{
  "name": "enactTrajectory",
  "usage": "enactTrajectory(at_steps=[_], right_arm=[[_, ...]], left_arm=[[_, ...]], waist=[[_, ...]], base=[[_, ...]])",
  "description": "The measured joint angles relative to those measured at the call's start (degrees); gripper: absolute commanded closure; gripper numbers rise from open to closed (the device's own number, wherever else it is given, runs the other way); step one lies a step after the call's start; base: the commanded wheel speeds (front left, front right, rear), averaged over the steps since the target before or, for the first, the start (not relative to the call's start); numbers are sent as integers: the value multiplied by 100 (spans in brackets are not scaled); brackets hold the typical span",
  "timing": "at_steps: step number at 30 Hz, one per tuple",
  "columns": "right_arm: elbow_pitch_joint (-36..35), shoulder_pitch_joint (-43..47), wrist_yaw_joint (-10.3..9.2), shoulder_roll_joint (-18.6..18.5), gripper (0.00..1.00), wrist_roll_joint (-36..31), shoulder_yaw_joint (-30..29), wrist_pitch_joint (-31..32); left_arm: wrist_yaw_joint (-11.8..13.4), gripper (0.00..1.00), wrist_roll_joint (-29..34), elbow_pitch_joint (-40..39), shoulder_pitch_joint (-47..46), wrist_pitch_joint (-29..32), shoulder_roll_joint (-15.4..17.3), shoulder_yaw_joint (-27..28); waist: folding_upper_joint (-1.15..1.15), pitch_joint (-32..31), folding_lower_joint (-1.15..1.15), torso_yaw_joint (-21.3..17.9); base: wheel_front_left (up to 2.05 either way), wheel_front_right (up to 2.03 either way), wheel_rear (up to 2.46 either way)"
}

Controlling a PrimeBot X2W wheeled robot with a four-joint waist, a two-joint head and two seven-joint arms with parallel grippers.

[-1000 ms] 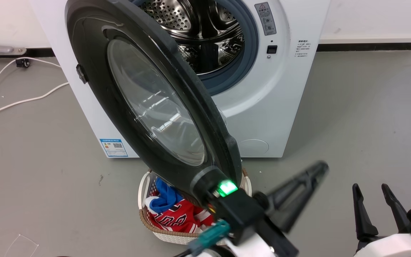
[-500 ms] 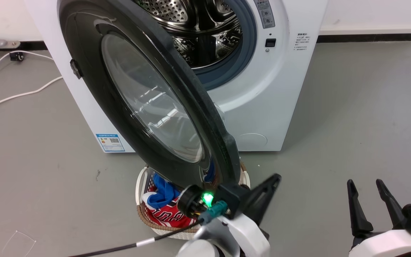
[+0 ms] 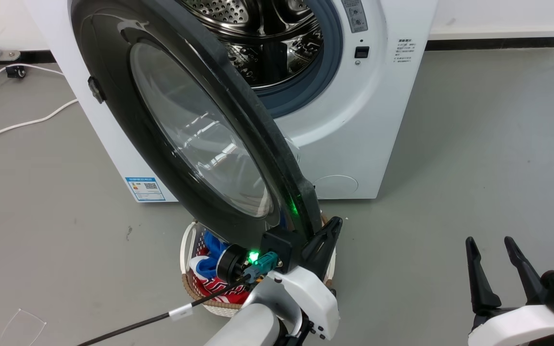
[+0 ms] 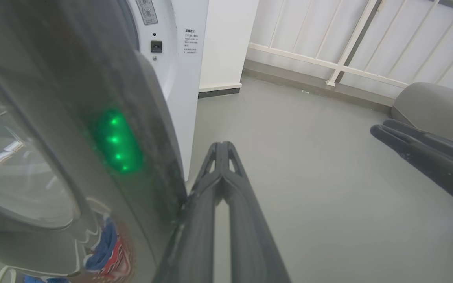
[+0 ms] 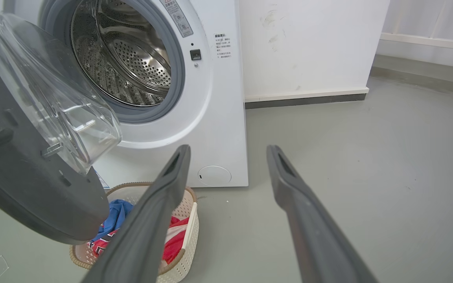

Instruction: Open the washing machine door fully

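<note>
The washing machine door (image 3: 195,129) stands partway open, angled out from the white washing machine (image 3: 363,129), its lower rim above a laundry basket (image 3: 186,250) on the floor. The left end effector (image 3: 333,226) points upward right beside the door's lower rim, fingers pressed together, holding nothing, its pale forearm slanting up from below. The right end effector (image 3: 488,240) hovers well apart, fingers spread, empty.

Forearm shells (image 3: 308,295): glossy white plastic
Left wrist: black block (image 3: 282,242), green light (image 3: 254,254), teal plug (image 3: 266,262), black cable (image 3: 137,326) with white tag
Fingers (image 3: 479,283): long, dark, tapered
</note>
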Motion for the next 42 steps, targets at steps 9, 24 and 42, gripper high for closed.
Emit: enactTrajectory(at_steps=[9,24,42], right_arm=[[57,3,0,0,0,34,-51,5],[75,139,0,2,0,182,-237,32],[121,145,-1,3,0,214,-247,4]], left_arm=[[43,100,-113,225,15,-216,-52,4],[325,100,-34,-498,531,-231,220,-102],[820,100,285,-1146,739,-158,593,-163]], waist=[[0,-46,0,154],[0,-174,0,683],[0,-186,0,1336]], base=[[0,0,0],[0,0,0],[0,0,0]])
